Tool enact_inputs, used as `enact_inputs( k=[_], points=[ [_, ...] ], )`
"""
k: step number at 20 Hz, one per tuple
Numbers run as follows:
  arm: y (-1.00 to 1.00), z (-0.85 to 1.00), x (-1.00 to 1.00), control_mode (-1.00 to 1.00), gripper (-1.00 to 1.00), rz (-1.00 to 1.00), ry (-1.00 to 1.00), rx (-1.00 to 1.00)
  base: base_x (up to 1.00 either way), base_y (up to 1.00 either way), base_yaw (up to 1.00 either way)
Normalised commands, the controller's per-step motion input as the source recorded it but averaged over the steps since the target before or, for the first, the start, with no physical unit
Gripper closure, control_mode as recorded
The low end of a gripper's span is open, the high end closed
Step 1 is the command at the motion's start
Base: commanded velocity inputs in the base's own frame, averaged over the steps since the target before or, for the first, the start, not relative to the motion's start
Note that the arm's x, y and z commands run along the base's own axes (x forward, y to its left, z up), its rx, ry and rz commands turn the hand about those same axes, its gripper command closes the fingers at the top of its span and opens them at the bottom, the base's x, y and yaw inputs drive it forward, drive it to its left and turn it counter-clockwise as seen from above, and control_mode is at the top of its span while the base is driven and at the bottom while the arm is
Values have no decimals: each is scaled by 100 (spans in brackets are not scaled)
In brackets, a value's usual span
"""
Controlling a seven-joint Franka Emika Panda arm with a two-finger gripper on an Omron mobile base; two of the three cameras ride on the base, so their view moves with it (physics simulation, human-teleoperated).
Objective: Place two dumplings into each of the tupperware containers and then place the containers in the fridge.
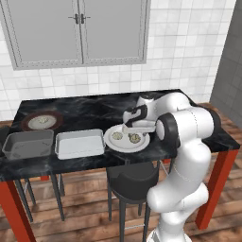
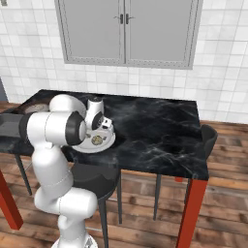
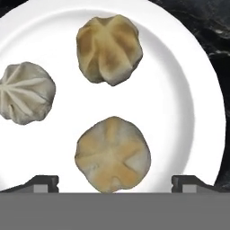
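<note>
Three dumplings lie on a round white plate (image 3: 191, 90): one at the top (image 3: 109, 49), one at the left (image 3: 27, 92), one low in the middle (image 3: 112, 152). My gripper (image 3: 114, 183) hangs open just above that last dumpling, a fingertip (image 3: 42, 182) on each side, holding nothing. On the black marble table the plate (image 1: 109, 142) sits under my gripper (image 1: 134, 131). Left of it stand the lighter tupperware container (image 1: 79, 151) and the darker one (image 1: 28, 152), both looking empty. A tall grey panel (image 1: 231, 71) at the right edge may be the fridge; I cannot tell.
A brown-rimmed plate (image 1: 28, 116) with pale food sits at the table's back left. Dark stools (image 1: 132, 177) (image 2: 209, 135) stand under and beside the table, which has red legs (image 2: 191, 213). A grey double-door wall cabinet (image 1: 80, 33) hangs above.
</note>
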Motion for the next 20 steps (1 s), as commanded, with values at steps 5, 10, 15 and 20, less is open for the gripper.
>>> enact_inputs(
  k=[5, 10, 15, 20],
  points=[
    [0, -3, 9, -100, -100, 0, 0, 0, 0, 0, 0],
    [0, -14, 1, -100, -100, 0, 0, 0, 0, 0, 0],
    [0, -22, 0, -100, -100, 0, 0, 0, 0, 0, 0],
    [0, -19, 0, -100, -100, 0, 0, 0, 0, 0, 0]
  ],
)
